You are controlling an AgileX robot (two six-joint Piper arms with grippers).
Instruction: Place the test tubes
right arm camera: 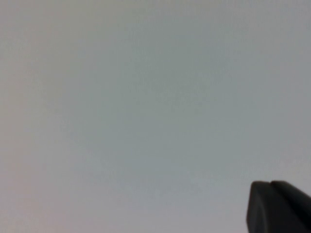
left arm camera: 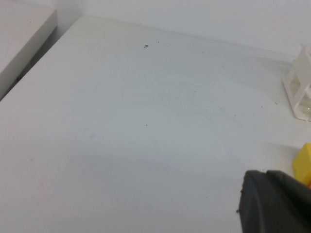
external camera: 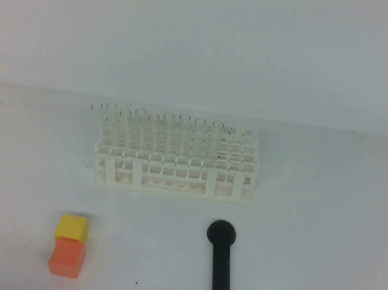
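Rack [external camera: 176, 161] on bench [external camera: 313, 234], tubes [external camera: 183, 121] upright along far row. Left gripper [left arm camera: 274, 201] low on the cubes' side, I judge nearer; right gripper [right arm camera: 277, 206] over bare bench. Open or closed, I cannot tell.

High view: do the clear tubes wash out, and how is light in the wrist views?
High view: flat, even light; clear glass test tubes barely separate from the white plastic rack and white table. Left wrist view: soft light, left gripper dark near the yellow cube. Right wrist view: featureless pale grey surface, right gripper a dark silhouette above it.
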